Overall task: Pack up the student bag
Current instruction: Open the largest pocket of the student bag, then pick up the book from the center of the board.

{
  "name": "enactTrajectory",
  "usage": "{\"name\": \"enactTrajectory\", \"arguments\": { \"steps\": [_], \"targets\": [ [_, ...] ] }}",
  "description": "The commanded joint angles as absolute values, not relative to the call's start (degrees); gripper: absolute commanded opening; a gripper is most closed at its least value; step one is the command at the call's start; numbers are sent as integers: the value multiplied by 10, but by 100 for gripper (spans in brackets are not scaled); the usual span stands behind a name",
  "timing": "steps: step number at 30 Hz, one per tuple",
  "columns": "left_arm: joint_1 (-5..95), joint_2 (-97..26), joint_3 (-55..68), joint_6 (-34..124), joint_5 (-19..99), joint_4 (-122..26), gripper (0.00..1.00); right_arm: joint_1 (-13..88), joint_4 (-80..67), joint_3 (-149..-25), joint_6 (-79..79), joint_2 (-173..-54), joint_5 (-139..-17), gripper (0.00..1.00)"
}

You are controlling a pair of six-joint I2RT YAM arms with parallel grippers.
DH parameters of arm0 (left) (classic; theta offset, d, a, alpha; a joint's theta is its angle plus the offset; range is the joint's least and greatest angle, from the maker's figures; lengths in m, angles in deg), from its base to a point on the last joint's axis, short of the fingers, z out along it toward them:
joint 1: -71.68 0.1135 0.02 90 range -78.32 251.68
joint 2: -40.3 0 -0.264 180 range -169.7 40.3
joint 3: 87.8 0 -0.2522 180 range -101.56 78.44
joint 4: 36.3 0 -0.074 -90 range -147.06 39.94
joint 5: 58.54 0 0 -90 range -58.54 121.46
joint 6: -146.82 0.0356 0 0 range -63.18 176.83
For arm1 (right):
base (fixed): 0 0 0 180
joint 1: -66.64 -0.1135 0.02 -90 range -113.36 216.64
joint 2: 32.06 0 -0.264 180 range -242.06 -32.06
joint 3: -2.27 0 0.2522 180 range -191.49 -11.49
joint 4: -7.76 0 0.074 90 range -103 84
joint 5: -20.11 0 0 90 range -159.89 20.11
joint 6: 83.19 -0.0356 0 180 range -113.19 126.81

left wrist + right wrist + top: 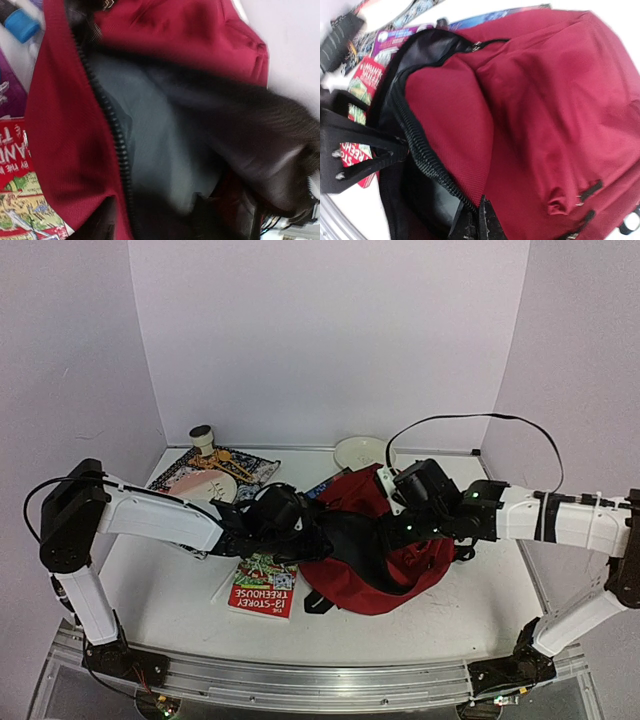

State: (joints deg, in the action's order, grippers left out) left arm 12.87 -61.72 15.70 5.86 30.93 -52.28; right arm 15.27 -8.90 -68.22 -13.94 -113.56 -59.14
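Top external view: the student bag (400, 565) lies mid-worktop (160, 590) between both arms, unzipped mouth facing the left arm (160, 515). Right jaws pinch its zipper edge; left jaws' state cannot be told.

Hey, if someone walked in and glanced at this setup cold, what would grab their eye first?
The dark-red student bag slumped open mid-table, its black lining showing. The left arm and the right arm both reach in to it, and the right gripper is pinched shut on its zipper edge. By the bag's near left corner lies a bright Treehouse book.
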Motion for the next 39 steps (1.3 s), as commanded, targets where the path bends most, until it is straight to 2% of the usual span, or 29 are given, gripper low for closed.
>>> {"name": "enactTrajectory", "arguments": {
  "steps": [1, 4, 7, 13, 20, 28, 30, 33, 37, 39],
  "targets": [
    [124, -624, 131, 81, 344, -524, 28, 195, -128, -698, -128, -1071, -535, 0],
    [116, -635, 105, 101, 360, -521, 10, 236, -137, -691, -118, -1035, -532, 0],
    [108, -660, 67, 116, 376, -517, 0, 270, -148, -690, -103, -1001, -530, 0],
    [90, -695, 9, 140, 406, -503, 0, 321, -172, -696, -79, -970, -519, 0],
    [89, -707, 58, 111, 392, -471, 0, 380, -171, -663, -58, -997, -529, 0],
    [84, -738, 108, 75, 405, -455, 9, 418, -112, -634, -49, -1097, -561, 3],
    [80, -734, 111, 74, 404, -454, 15, 418, -104, -631, -54, -1121, -573, 5],
    [80, -716, 116, 74, 400, -454, 28, 418, -88, -620, -60, -1139, -605, 9],
    [80, -674, 125, 78, 385, -454, 53, 418, -74, -609, -64, -1124, -661, 24],
    [81, -650, 130, 82, 374, -458, 62, 418, -73, -604, -66, -1110, -684, 34]
  ]
}}
